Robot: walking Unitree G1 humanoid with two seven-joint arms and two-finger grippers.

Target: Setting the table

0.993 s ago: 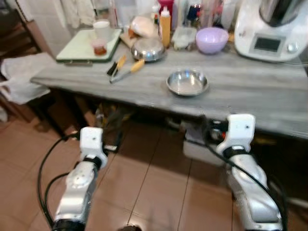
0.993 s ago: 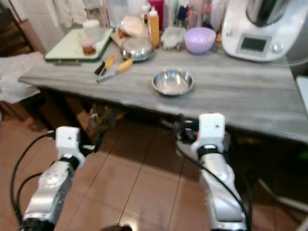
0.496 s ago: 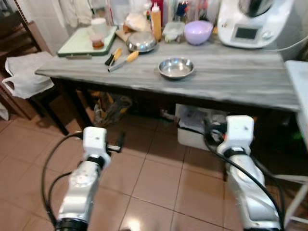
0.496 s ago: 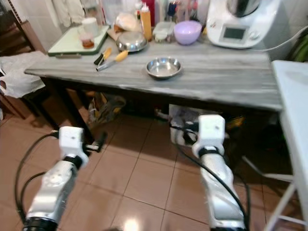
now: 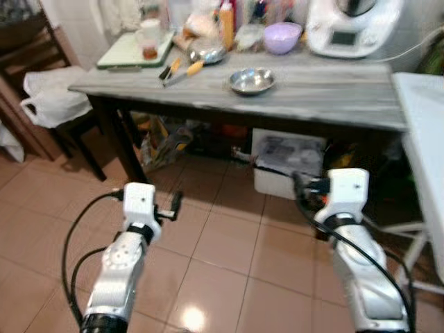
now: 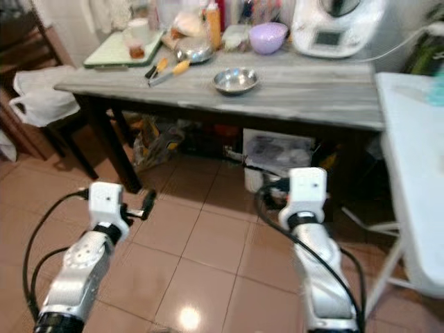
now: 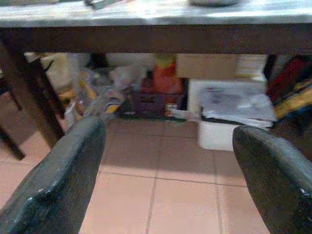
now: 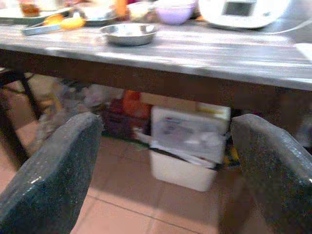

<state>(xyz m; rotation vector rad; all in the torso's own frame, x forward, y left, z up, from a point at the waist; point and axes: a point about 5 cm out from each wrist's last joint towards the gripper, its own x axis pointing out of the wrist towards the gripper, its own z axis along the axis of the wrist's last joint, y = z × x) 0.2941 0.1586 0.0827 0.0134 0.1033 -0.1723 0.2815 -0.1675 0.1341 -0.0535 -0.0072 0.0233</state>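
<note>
A small steel bowl (image 5: 251, 80) sits near the middle of the grey wooden table (image 5: 326, 94). Behind it are a purple bowl (image 5: 282, 37), a second steel bowl (image 5: 206, 52) and yellow-handled knives (image 5: 182, 71). A pale green tray (image 5: 128, 52) with cups lies at the table's far left. Both arms are held low over the tiled floor, well short of the table. My left gripper (image 7: 168, 170) is open with nothing between its fingers. My right gripper (image 8: 165, 170) is open too, and the steel bowl (image 8: 127, 33) shows above it on the tabletop.
A white kitchen machine (image 5: 354, 24) stands at the table's back right. A white table (image 5: 423, 125) juts in at the right edge. A dark chair with a white plastic bag (image 5: 52, 97) stands at the left. A white box (image 5: 284, 163) and bags (image 5: 163, 142) fill the space under the table.
The camera has drawn back from the table, which now looks smaller and farther away. The white table at the right has come into view. Both arms keep the same pose.
</note>
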